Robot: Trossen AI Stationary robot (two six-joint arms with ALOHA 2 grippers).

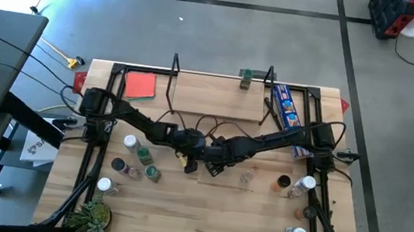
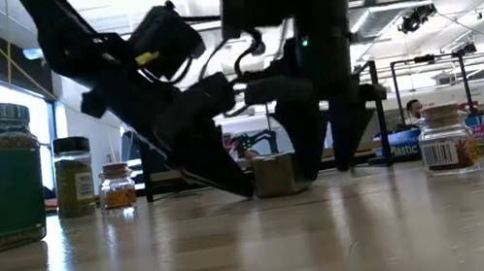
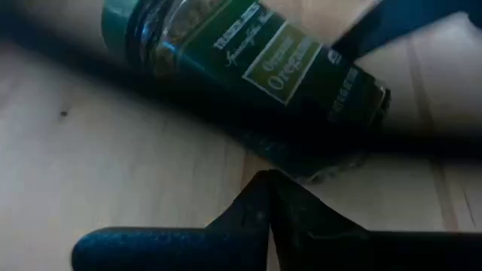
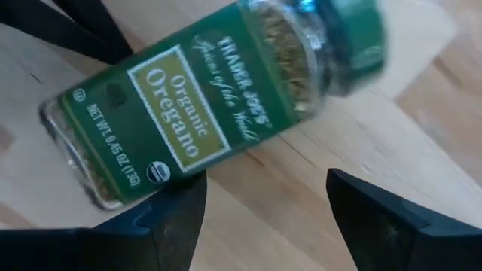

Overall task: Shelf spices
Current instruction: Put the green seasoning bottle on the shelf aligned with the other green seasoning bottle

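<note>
Oregano jar (image 4: 218,113) lies on its side at desk (image 1: 203,217) centre, long axis level, green cap one end, dried green flakes inside. Left tool (image 3: 267,218) closed, tip beside jar. Right tool (image 4: 263,214) open above jar. Shelf (image 1: 216,101) at back holds one jar (image 1: 247,78).

bright, even overhead light in high view; pale glare streak on the floor (image 1: 204,2) beyond the table (image 1: 204,209). low view backlit by windows and ceiling strips, arms near-silhouette, soft sheen on the wood. both wrist views soft: oregano jar (image 4: 218,98) blurred at cap end, dark fingers (image 3: 256,226) out of focus.
</note>
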